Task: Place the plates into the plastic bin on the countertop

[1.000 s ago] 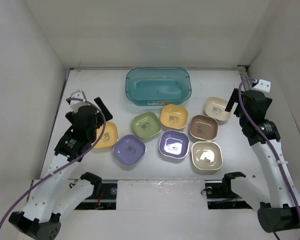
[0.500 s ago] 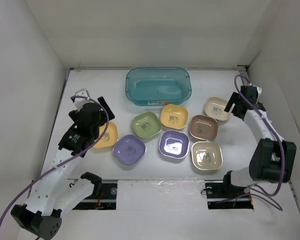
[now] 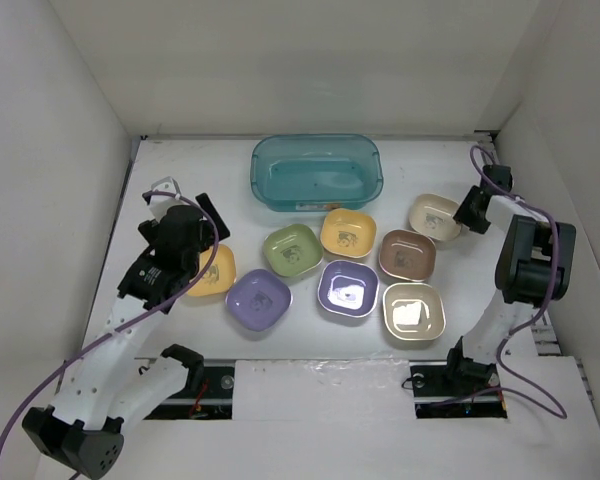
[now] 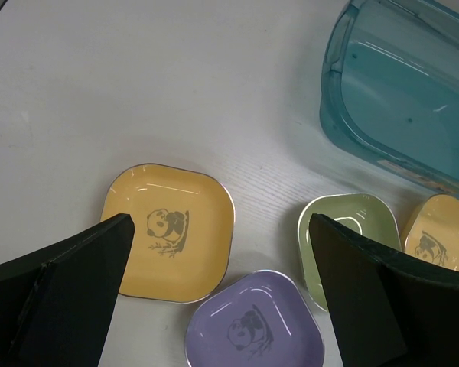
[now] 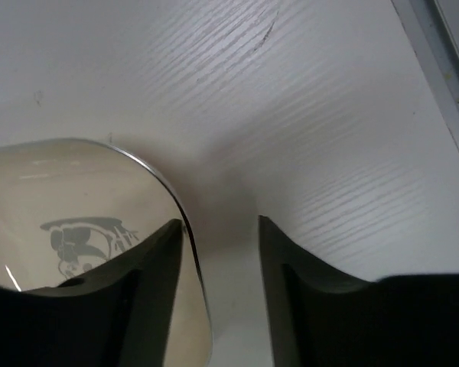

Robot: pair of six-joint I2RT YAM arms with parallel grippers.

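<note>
Since the rim of the cream plate (image 5: pixel 76 199) runs up between the fingers of the right gripper (image 5: pixel 220 228), the step in hand reads as a rim pinch.

Right gripper: partly open with a narrow gap, nothing clamped yet. One finger is inside the dish and the other outside it, low over the countertop (image 5: pixel 329 115). The rim is just beside the inner finger.

Advice: close fully on the rim before lifting. Raise the dish straight and keep it level, as a shallow dish held by one edge may swing.

The plastic bin (image 3: pixel 315 170) is well apart from this gripper, beyond the cream plate, and nothing shows inside it. All eight plates lie on the countertop, none stacked and each empty.

Left gripper (image 4: pixel 220 222): wide open, holding nothing, hovering above a yellow-orange plate (image 4: pixel 168 233). The bin is near, ahead of its right finger.
</note>
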